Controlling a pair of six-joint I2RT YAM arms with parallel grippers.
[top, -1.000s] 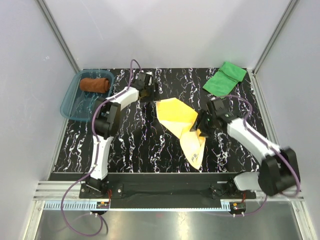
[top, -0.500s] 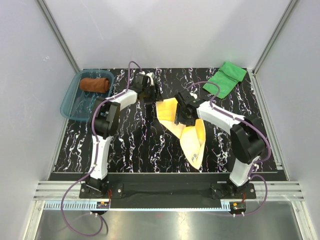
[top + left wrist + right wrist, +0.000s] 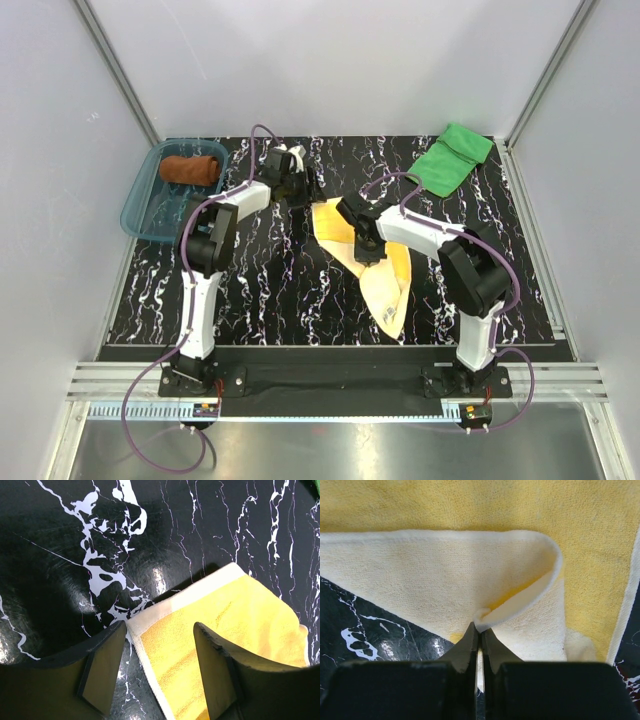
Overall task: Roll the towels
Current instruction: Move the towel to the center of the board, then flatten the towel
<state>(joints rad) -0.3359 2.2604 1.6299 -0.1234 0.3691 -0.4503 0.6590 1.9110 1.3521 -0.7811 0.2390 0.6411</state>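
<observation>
Two claws are at work on one cloth. Right claw [image 3: 480, 630] is closed, its two fingers pinched almost together on a raised fold of the yellow towel [image 3: 470, 505]; the pale underside of that fold curls up and over just beyond the fingertips. Left claw [image 3: 159, 630] stands open, fingers well apart, with the white-edged far-left corner of the same towel lying between them in the wrist view; whether either finger touches the cloth cannot be told. From above, the yellow towel [image 3: 385, 280] lies near the middle of the black marbled table [image 3: 270, 290], partly folded on itself, one end trailing toward the near edge, with the right claw [image 3: 365, 245] over its middle and the left claw [image 3: 290, 180] at its far-left end. Green towel [image 3: 450, 158] lies flat and unrolled at the far right corner, well apart from both claws. Rust-brown towel [image 3: 190, 168] sits rolled inside the translucent teal tray [image 3: 135, 205] at the far left.
</observation>
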